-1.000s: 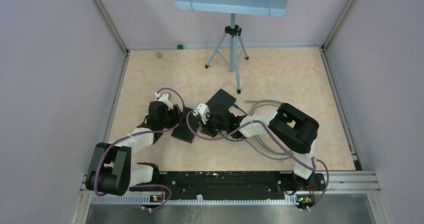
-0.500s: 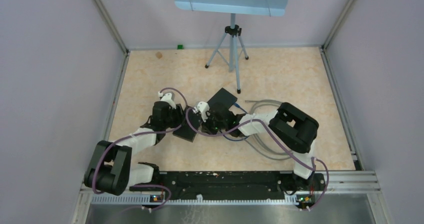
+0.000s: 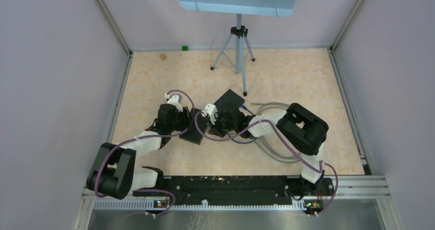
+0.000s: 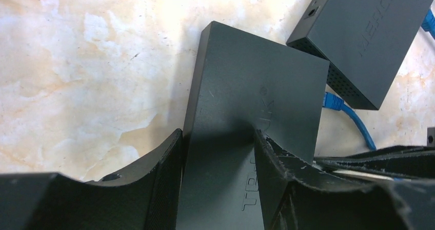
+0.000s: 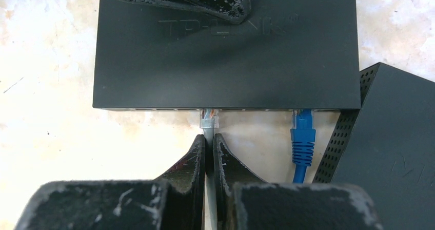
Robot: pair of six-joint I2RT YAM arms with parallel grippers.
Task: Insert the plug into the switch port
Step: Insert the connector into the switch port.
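The black TP-Link switch (image 3: 194, 132) (image 4: 246, 112) (image 5: 225, 50) lies on the marbled table. My left gripper (image 3: 185, 123) (image 4: 218, 160) is shut on it, with one finger against its left edge and the other on its top face. My right gripper (image 3: 215, 125) (image 5: 209, 142) is shut on a grey cable just behind a clear plug (image 5: 209, 118). The plug's tip meets the switch's port row, left of centre; how deep it sits cannot be told. A blue plug (image 5: 302, 132) sits in a port further right.
A second black box (image 3: 229, 102) (image 4: 367, 32) (image 5: 390, 153) lies just right of the switch, almost touching it. Grey cables (image 3: 272, 150) loop on the table by the right arm. A tripod with a blue plate (image 3: 237, 45) stands at the back.
Both grippers and the switch have shifted slightly up and to the right. The right gripper has stayed about as close to the switch's port side.
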